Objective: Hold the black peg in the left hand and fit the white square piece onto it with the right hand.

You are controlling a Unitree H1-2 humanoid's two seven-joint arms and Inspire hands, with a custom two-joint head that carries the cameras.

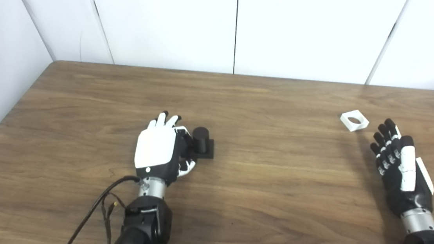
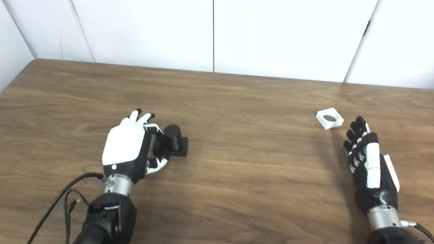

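Left eye view, near edge: both arms enter from the bottom; bare tabletop [image 1: 272, 205] lies between them.
Left robot hand [image 1: 159, 148]: back upward, fingers curled at the black peg [image 1: 201, 140]; whether they truly clasp it I cannot tell.
Black peg: short upright cylinder on a square black base, just right of the left robot hand, touching or nearly touching its fingers.
Right robot hand [image 2: 368, 166]: spread and empty, fingers extended toward the white square piece [image 2: 330, 118].
White square piece: flat on the tabletop, round hole upward, just beyond the right fingertips, well apart from the peg.
Step in hand, judged: handling the peg, though whether it is in the grip yet I cannot tell; a firm hold should keep the cylinder upright and uncovered.
Open room: wide clear wood between the two items allows a straight carry.
Edges: white piece sits near the far right; white wall panels [image 1: 233, 25] close the far side.
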